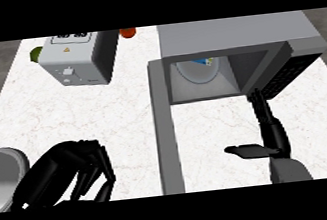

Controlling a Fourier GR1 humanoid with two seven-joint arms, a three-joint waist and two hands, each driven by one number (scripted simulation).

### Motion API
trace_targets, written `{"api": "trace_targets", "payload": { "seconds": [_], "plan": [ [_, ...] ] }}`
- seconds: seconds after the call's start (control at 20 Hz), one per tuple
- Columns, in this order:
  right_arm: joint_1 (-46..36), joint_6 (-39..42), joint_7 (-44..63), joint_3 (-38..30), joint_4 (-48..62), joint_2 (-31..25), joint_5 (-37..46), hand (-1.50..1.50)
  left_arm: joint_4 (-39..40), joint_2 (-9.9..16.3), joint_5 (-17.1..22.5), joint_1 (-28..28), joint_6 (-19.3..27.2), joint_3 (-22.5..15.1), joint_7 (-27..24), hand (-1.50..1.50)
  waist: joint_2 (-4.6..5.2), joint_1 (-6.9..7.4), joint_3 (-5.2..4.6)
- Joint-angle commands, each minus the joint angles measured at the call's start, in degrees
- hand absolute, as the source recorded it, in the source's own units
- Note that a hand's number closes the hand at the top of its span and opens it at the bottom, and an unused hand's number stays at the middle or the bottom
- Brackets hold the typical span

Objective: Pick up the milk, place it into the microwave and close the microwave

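On the pale marble counter (93, 119), the milk (204, 61) sits inside the microwave (263, 36) beyond the right hand (268, 126)'s straight, empty fingers, so closing the door (166, 132) likely remains; the left hand (69, 172) rests, fingers relaxed.

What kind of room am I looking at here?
Most likely a kitchen. A white marbled counter carries a grey microwave with its door swung open, and what looks like a toaster stands at the back left. The robot's right hand reaches toward the microwave's opening.
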Motion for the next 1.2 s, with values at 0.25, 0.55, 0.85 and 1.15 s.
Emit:
{"api": "trace_targets", "payload": {
  "seconds": [0.25, 0.55, 0.85, 1.15],
  "plan": [
    [19.2, 6.1, 3.2, 4.5, -22.7, 0.1, -2.0, -1.5, 16.5, 0.0, -14.8, -6.3, 7.6, -17.1, -9.3, 1.5, 0.32, -0.1, -0.01],
    [27.1, 9.3, 3.1, 4.7, -34.3, -4.3, -2.4, -1.5, 35.9, 0.0, -20.8, -10.7, 15.1, -21.7, -21.9, 1.5, 0.68, 0.14, -0.01],
    [32.3, 17.0, 6.8, 4.4, -46.5, -6.2, -9.2, -1.5, 51.4, 0.0, -17.9, -19.7, 33.4, -29.3, -32.4, 1.5, 0.89, -1.02, -0.06],
    [33.6, 20.9, 12.4, 5.1, -54.6, -6.3, -15.0, -1.5, 61.0, 0.0, -4.8, -27.4, 44.5, -38.7, -37.9, 1.5, 1.28, -2.8, -0.13]
  ]
}}
